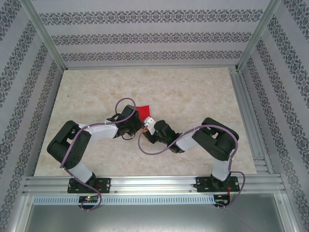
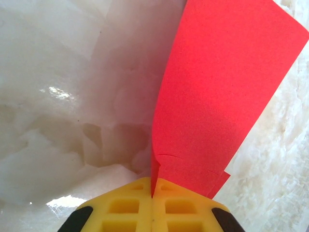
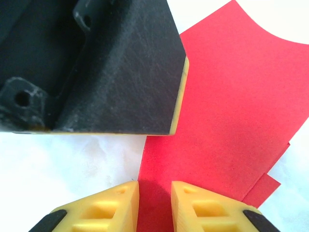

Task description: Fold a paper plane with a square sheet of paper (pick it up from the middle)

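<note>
Pinching one edge, our left gripper [image 2: 152, 197] has its yellow fingers [image 2: 126, 209] pressed together on the sheet of paper [image 2: 217, 96]. Right gripper [image 3: 154, 195]: fingers apart, straddling the same sheet just beside the left. Sheet: red, thin, layered at one corner, near the middle of the table [image 1: 193, 87]. We judge it light, floppy and easily torn; best gripped gently along folded edges.

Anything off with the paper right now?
Yes. The red paper pinched in the left hand has a small crease or tear beside the pinch. Its folded layers are also offset, with a lower layer's corner poking out.
</note>
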